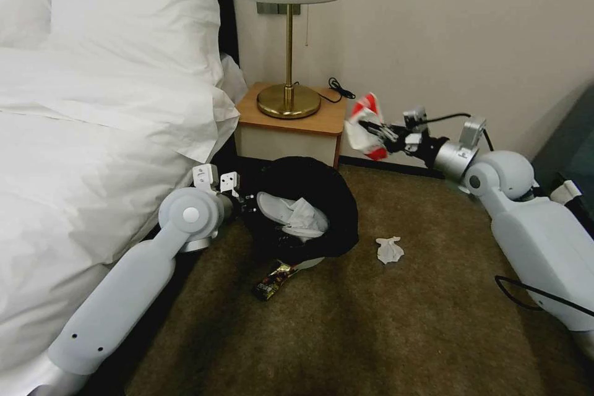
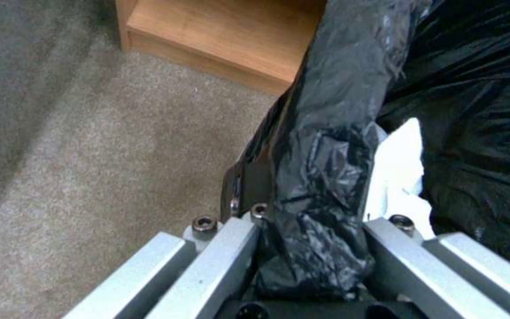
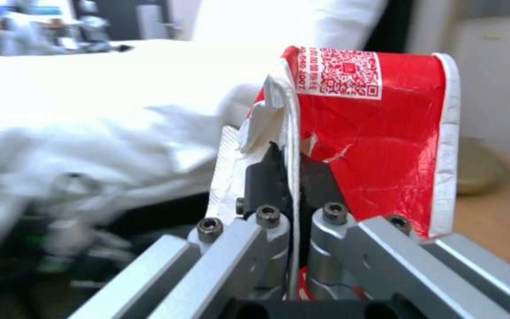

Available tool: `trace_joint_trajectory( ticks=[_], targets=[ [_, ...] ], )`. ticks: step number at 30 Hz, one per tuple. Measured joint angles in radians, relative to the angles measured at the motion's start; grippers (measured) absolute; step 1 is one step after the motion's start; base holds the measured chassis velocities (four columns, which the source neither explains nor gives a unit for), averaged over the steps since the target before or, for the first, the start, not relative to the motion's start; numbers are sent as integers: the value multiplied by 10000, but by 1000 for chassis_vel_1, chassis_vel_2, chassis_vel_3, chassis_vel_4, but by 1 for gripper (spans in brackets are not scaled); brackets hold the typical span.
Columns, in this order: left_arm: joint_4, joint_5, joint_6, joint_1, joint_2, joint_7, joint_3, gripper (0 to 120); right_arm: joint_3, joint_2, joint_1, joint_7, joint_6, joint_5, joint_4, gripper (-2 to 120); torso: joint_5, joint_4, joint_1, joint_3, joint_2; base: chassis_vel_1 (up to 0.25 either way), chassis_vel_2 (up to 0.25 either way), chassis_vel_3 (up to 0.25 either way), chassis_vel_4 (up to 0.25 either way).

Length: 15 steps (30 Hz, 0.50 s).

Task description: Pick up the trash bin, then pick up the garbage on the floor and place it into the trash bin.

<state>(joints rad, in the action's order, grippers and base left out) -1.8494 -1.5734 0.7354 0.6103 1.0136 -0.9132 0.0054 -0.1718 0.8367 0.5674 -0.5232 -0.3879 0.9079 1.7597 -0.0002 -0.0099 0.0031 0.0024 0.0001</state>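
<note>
on the brown carpet [image 1: 383, 322] between a white bed [image 1: 80, 154] and a wooden nightstand [image 1: 291, 124], the left gripper [image 1: 244, 204] pinches the rim of the trash bin [image 1: 328, 210], tipped with its mouth toward the camera, a white slipper [image 1: 281, 210] inside. the right gripper [image 1: 377, 130] clamps a red-and-white wrapper [image 1: 365, 127], long axis upright, above the floor. a crumpled tissue [image 1: 389, 249] and a snack packet [image 1: 272, 280] lie near the bin.

Left gripper [image 1: 250, 204] low, jaws clamped; right gripper [image 1: 375, 129] raised, jaws pinched together.
</note>
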Motion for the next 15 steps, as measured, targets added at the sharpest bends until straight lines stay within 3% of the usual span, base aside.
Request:
trace_joint_trajectory(
  ticks=[5, 15],
  targets=[
    [132, 1, 1, -159, 126, 0, 75, 0, 511, -362, 611, 87, -156, 135, 1031, 0, 2, -1, 0, 0, 0, 0, 0, 0, 0],
    [154, 16, 1, -201, 227, -6, 117, 0, 998, -322, 1005, 572, -286, -352, 1432, 0, 1, -2, 0, 0, 0, 0, 0, 0, 0]
  ],
)
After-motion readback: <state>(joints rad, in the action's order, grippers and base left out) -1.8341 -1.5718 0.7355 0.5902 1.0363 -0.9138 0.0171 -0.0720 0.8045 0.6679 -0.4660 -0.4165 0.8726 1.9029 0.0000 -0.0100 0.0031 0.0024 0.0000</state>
